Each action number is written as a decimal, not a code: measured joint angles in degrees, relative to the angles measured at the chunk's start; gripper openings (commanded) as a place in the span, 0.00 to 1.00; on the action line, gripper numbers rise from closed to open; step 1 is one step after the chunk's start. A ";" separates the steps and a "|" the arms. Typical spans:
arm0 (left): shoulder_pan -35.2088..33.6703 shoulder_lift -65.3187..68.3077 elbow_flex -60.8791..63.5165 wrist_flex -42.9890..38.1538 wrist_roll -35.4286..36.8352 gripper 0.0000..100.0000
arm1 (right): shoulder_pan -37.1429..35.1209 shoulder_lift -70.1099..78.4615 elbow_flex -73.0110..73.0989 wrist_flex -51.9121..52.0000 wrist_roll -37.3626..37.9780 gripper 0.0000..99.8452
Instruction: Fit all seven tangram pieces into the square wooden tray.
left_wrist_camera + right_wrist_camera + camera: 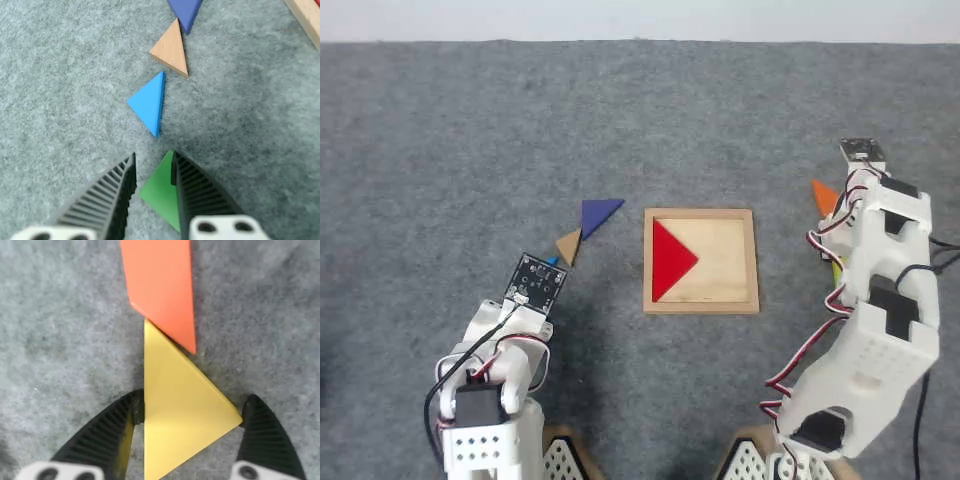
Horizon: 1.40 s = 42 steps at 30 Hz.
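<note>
The square wooden tray (748,262) lies mid-table with a red triangle (670,260) in its left half. Left of it sit a dark blue piece (598,213) (185,11), a tan triangle (568,246) (171,49) and a light blue triangle (149,102). My left gripper (153,159) is open just over a green triangle (159,192), one finger covering its edge. My right gripper (192,407) is open and straddles a yellow triangle (177,410) lying flat, fingers close against its sides. An orange piece (162,287) (825,197) touches the yellow triangle's tip.
Grey carpet covers the table. The left arm (490,400) stands at the front left and the right arm (870,330) along the right side, right of the tray. The tray's right half is bare wood.
</note>
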<state>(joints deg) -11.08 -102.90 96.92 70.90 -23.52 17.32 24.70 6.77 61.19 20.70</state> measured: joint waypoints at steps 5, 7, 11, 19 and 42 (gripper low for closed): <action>0.00 0.00 0.00 0.00 0.00 0.11 | 0.09 -0.62 0.26 0.09 -1.32 0.23; 0.00 0.00 0.00 0.00 0.00 0.11 | 0.09 -1.67 1.23 0.35 -1.49 0.23; 0.00 0.00 0.00 0.00 0.00 0.11 | 0.09 -6.24 7.12 0.09 -1.67 0.23; 0.00 0.00 0.00 0.00 0.00 0.11 | -1.14 -17.14 18.37 -1.76 -1.67 0.23; 0.00 0.00 0.00 0.00 0.00 0.11 | -20.92 -28.92 17.05 3.96 -15.47 0.23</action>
<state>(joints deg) -11.08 -102.90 96.92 70.90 -23.52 -3.60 -4.22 23.82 65.14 5.23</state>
